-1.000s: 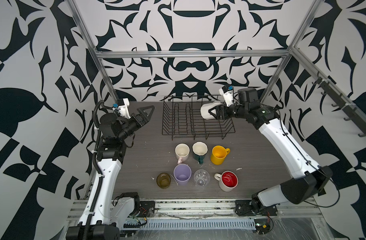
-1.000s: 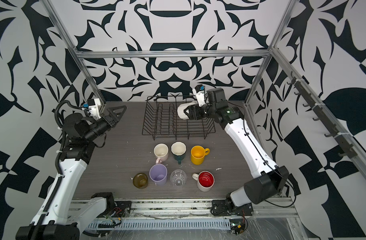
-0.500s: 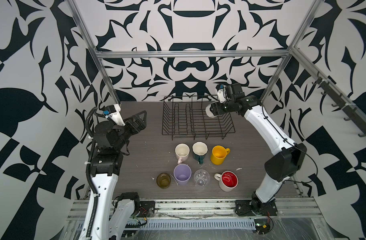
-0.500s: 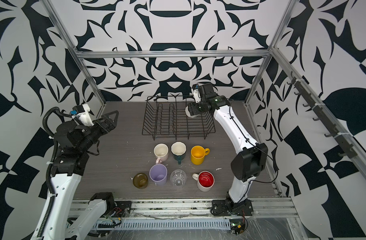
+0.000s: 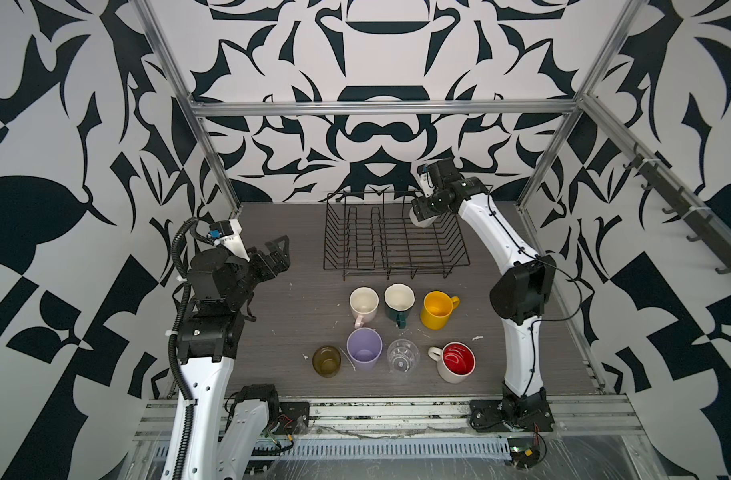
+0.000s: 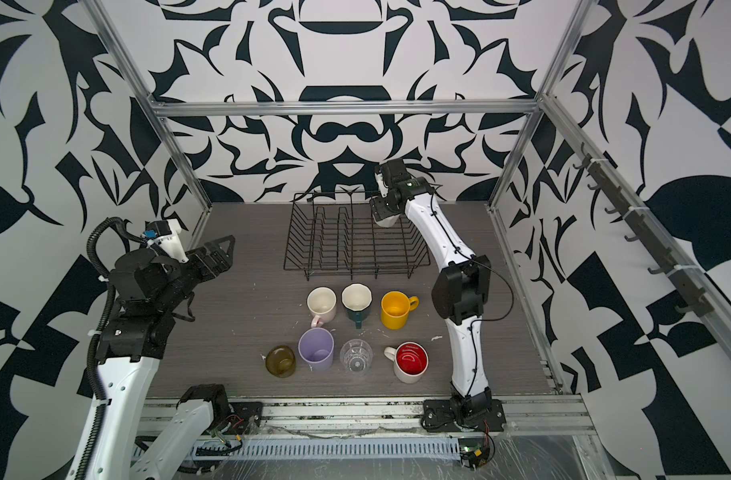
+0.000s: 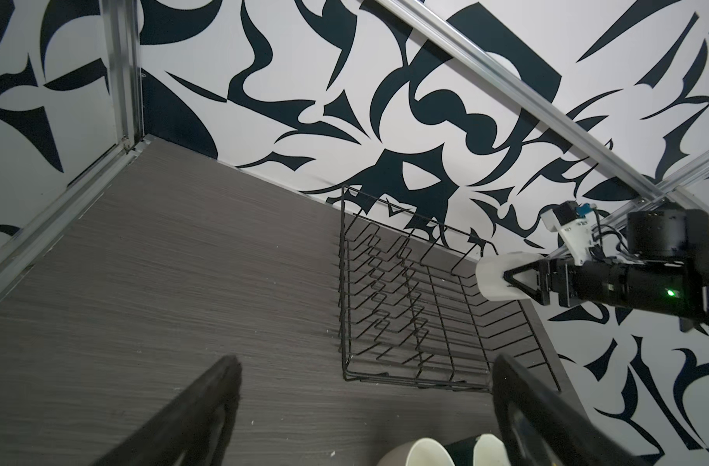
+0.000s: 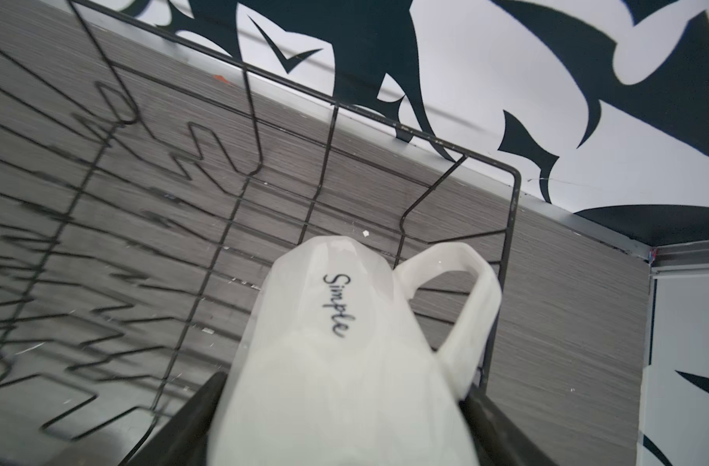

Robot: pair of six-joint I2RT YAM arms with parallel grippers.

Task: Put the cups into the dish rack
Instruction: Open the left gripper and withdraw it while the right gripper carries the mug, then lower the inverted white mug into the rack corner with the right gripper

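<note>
Right gripper [image 8: 340, 419], clamped on the white mug [image 5: 419, 219], has turned it over the rack's [image 5: 395, 266] far right corner, likely for lowering. Left gripper [image 5: 278, 251] has pulled back, jaws apart.

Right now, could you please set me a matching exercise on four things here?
1. white faceted mug
2. yellow mug
3. olive glass
4. left gripper

A. leftmost in the row farther from the dish rack
B. open, holding nothing
C. held by the right gripper over the dish rack's far corner
D. rightmost in the row nearer the dish rack

Pairs: 1-C, 2-D, 3-A, 4-B
</note>
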